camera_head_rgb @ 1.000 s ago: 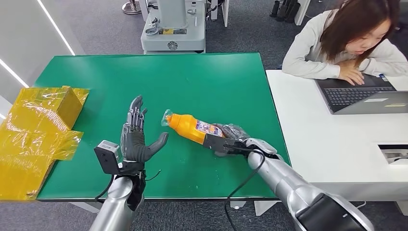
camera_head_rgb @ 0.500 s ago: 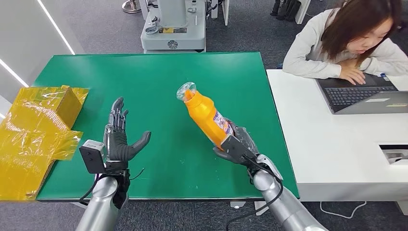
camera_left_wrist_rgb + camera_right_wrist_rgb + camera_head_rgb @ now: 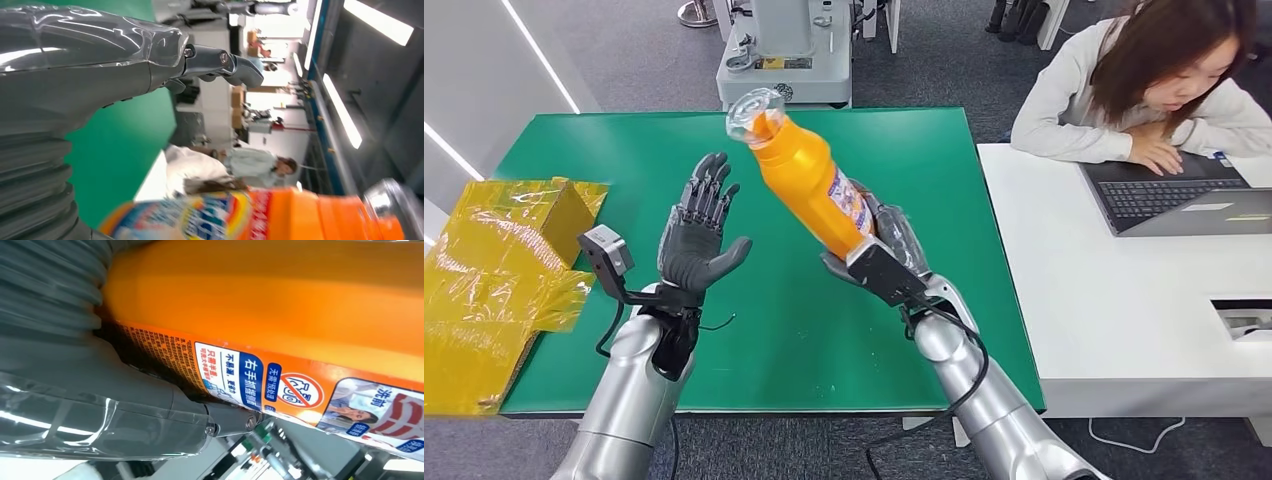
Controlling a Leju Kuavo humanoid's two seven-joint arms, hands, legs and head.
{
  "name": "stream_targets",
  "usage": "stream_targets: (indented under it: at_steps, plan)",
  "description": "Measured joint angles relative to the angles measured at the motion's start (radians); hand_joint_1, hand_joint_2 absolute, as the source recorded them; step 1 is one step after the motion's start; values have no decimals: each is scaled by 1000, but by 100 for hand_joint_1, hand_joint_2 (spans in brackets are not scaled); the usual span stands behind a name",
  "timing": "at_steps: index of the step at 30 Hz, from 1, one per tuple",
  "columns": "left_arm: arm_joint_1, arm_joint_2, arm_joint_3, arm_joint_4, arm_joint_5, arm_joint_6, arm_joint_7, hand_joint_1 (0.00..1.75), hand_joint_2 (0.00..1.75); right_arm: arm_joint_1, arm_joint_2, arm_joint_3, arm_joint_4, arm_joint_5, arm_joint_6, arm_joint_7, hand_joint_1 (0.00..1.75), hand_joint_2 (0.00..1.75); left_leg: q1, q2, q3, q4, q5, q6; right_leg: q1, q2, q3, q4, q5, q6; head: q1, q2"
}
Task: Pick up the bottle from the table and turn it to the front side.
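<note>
An orange bottle point(image 3: 809, 180) with a clear cap and a printed label hangs in the air over the green table point(image 3: 874, 150), tilted with its cap up and toward my left. My right hand point(image 3: 886, 248) grips its lower end. In the right wrist view the bottle point(image 3: 280, 310) lies against the palm with its label showing. My left hand point(image 3: 696, 238) is raised beside the bottle, palm toward it, fingers spread, holding nothing and a little apart from it. The left wrist view shows the bottle point(image 3: 280, 215) past the thumb point(image 3: 225, 62).
Yellow wrapped boxes point(image 3: 499, 260) lie on the table's left edge. A white desk point(image 3: 1124, 290) adjoins the table on the right, where a person point(image 3: 1154, 80) sits at a laptop point(image 3: 1184, 200). A grey machine point(image 3: 784, 55) stands behind the table.
My right hand has lifted the bottle off the table and swung it from lying flat to steeply tilted, cap up. My left hand has risen and come nearer the bottle.
</note>
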Motion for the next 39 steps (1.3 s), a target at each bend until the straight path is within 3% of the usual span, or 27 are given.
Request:
stream_targets:
  at_steps: [11,19,23,34,38,39]
  plan:
    - [-54,3,-32,2,95,-42,39,0,175,-104,65,90,153,50,20,37,175,175,0,0,-1,0,0,0,0,0,-1,0,0,0,0,0]
    - [-60,10,-57,2,100,-39,52,0,175,-143,81,117,257,76,22,44,175,175,0,0,-1,0,0,0,0,0,-1,0,0,0,0,0]
    - [-60,14,-67,2,96,-36,55,175,175,-159,86,120,289,82,21,44,175,175,0,0,-1,0,0,0,0,0,-1,0,0,0,0,0]
    - [-64,18,-99,12,76,-28,47,175,175,-170,87,120,324,82,12,43,170,175,0,0,-1,0,0,0,0,0,-1,0,0,0,0,0]
    - [-67,18,-108,22,42,3,21,175,175,-170,87,120,332,82,9,39,0,175,0,0,-1,0,0,0,0,0,-1,0,0,0,0,0]
    - [-68,19,-113,23,9,34,9,175,175,-169,87,120,333,82,7,38,0,175,0,0,-1,0,0,0,0,0,-1,0,0,0,0,0]
